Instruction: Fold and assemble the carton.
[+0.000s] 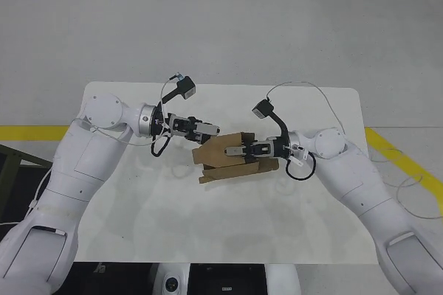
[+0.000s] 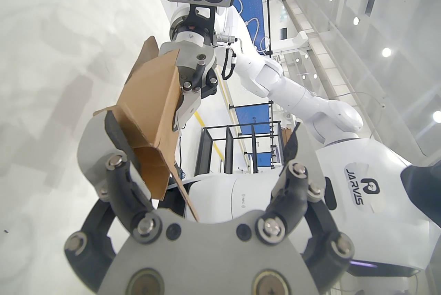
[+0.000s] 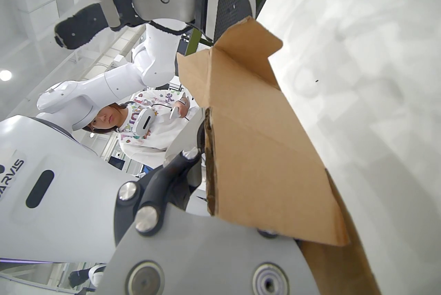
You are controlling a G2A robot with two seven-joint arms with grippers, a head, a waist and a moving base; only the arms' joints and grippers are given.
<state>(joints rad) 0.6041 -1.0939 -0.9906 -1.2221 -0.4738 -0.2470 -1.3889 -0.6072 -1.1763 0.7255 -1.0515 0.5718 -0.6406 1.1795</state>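
Right now my right gripper (image 1: 235,150) has its jaws clenched on one wall of the carton (image 1: 225,164), near the middle of the tabletop (image 1: 133,221). I judge that grip is there to anchor the cardboard, so my other side has something firm to work against. The carton is a brown sleeve, half opened rather than flat, with its panels at angles and a loose flap sticking out toward my left side. Its lower edge hangs clear above the tabletop. My left gripper (image 1: 207,131) sits just beside that open end, jaws spread wide and grasping nothing. In the left wrist view the flap's edge lies against or very close to one inner pad (image 2: 115,138), while the opposite pad stands well apart from the cardboard, so this looks like a stance for pushing or catching the flap, not for a pinch. The two wrists face each other across the carton, which suits the work: one side holds, the other folds. By my reckoning the task is around its middle, since the body is opened but no flap looks tucked. The next move calls for a gentle press along the crease, because too much force could twist the wall out of my right jaws or crumple the board.
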